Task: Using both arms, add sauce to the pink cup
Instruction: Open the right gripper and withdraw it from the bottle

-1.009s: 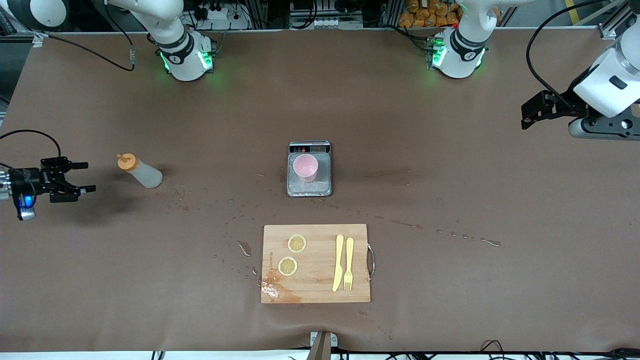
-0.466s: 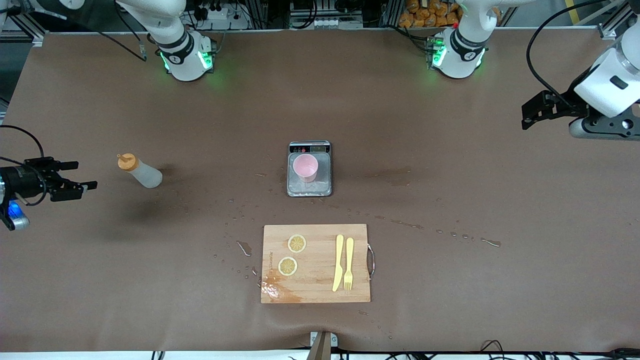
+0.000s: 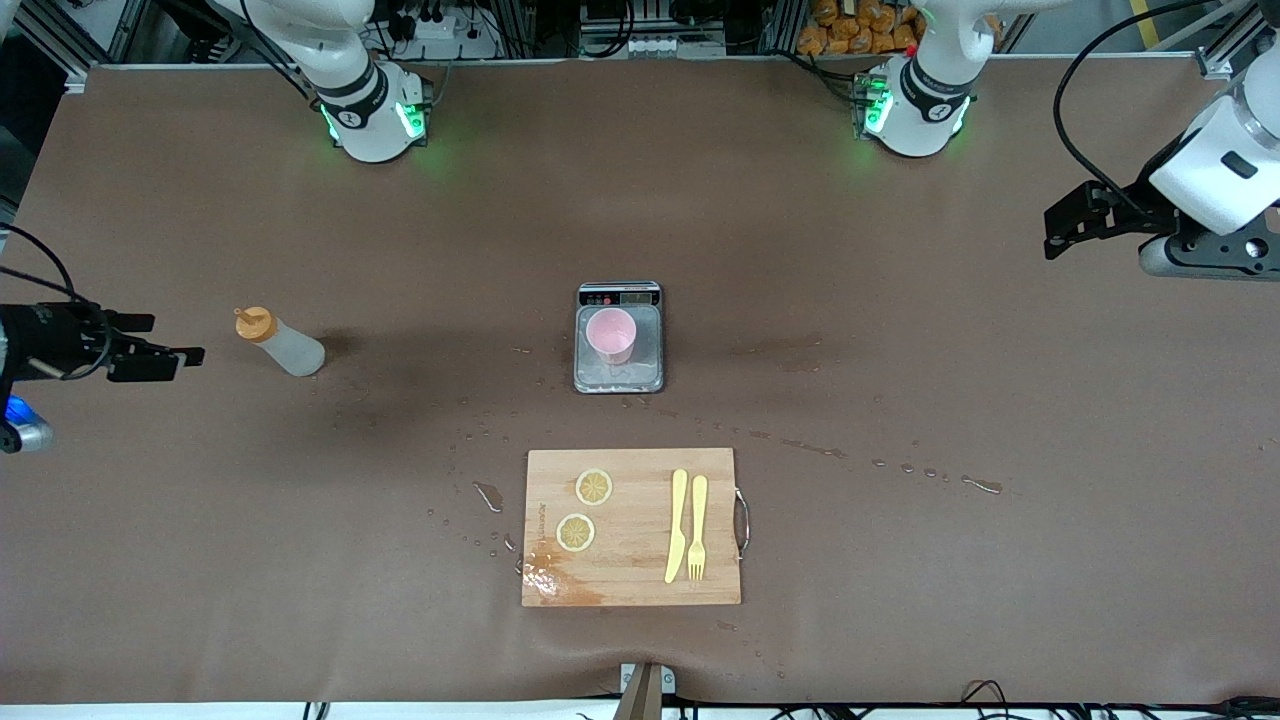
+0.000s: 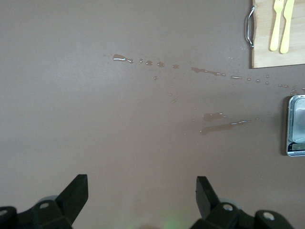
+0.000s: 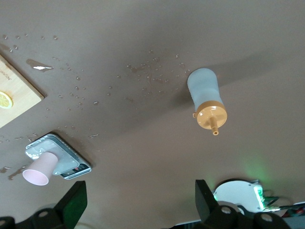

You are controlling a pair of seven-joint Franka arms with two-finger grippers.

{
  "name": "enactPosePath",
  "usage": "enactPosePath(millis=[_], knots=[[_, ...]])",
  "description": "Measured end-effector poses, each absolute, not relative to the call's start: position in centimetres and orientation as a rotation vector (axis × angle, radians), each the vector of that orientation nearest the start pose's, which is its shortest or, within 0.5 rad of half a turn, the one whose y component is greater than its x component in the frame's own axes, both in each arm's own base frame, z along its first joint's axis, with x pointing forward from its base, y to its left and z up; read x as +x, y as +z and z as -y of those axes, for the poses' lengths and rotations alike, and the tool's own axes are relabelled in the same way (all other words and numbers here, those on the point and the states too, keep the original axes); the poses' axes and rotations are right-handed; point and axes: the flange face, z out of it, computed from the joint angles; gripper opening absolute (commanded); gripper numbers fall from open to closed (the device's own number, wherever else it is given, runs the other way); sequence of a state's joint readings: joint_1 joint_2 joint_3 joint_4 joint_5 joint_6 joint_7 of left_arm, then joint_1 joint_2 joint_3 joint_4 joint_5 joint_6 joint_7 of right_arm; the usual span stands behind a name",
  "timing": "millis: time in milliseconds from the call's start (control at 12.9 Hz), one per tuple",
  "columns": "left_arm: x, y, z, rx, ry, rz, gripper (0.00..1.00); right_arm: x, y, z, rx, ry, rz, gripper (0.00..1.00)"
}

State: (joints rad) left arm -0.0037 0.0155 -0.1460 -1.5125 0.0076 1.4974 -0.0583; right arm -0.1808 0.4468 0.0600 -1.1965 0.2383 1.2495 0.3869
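Right gripper (image 3: 160, 352) has shifted since a second ago: its body has slid toward the frame's left edge and rolled, so the fingers that were spread one above the other now nearly line up, tips pointing at the bottle. Nothing else on the table has moved; left arm is parked as before.

Near to far, front view:
- Wooden cutting board (image 3: 632, 527), lower centre. Two lemon slices (image 3: 584, 509) on it toward the right arm's end, yellow plastic knife (image 3: 677, 525) and fork (image 3: 697, 525) side by side toward the left arm's end. Wet patch at the board's lower corner.
- Spilled droplets (image 3: 480, 440) scattered over the brown table (image 3: 900, 560) between board and scale.
- Small scale (image 3: 619, 337) at centre, pink cup (image 3: 611, 335) upright on its tray.
- Sauce (image 3: 281, 342) bottle stands mid-left, orange cap up, well apart from the cup, toward the right arm's end of the table. Right gripper is near it, not touching, jaws wide apart and empty; in the right wrist view the sauce (image 5: 206, 98) sits clear of both fingers.
- Left gripper (image 3: 1070, 222) hangs at the upper right edge of frame, over bare table, waiting. Left wrist view shows its fingers (image 4: 76, 193) spread wide with nothing between.
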Motion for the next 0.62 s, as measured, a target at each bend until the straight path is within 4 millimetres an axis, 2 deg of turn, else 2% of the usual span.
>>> enactPosePath(millis=[155, 311, 466, 621], knots=[[54.6, 63.7, 8.1, -3.130, 0.043, -0.142, 1.00, 63.4, 54.3, 1.2, -2.869, 0.507, -0.594, 1.00], [54.7, 64.1, 8.1, -3.131, 0.031, -0.143, 1.00, 62.4, 57.5, -1.5, -2.920, 0.406, -0.538, 1.00], [54.7, 64.2, 8.1, -3.131, 0.027, -0.143, 1.00, 61.2, 60.0, -1.9, -2.931, 0.303, -0.506, 1.00], [54.7, 64.2, 8.1, -3.131, 0.025, -0.143, 1.00, 59.2, 61.7, -1.5, -2.948, 0.173, -0.423, 1.00]])
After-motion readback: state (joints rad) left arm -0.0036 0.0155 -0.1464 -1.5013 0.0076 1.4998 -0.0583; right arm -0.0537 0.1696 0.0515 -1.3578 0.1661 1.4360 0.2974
